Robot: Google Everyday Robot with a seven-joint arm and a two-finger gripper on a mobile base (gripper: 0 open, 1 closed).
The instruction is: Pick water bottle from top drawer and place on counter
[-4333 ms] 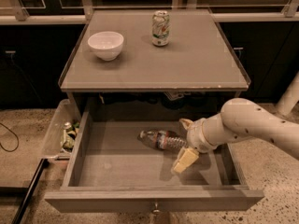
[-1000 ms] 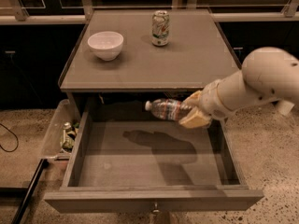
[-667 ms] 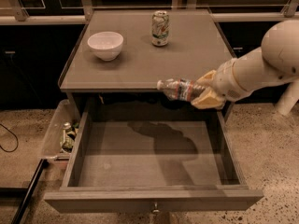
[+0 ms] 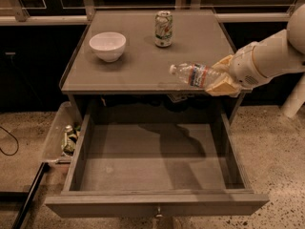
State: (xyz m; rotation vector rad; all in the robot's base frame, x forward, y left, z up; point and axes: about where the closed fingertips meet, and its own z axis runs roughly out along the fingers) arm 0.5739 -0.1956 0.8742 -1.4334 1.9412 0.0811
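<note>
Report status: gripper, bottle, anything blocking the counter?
Gripper at counter's front right, shut on water bottle. Bottle sideways, cap pointing left. Bowl and soda can farther back, not in the way.

1. The gripper (image 4: 220,81), at the front right corner of the counter (image 4: 138,66), clasps and hides the base of the water bottle (image 4: 193,74).
2. The arm (image 4: 276,56) is cut off by the right edge.
3. The contents of the clear plastic bin (image 4: 55,137) are too small to identify.
</note>
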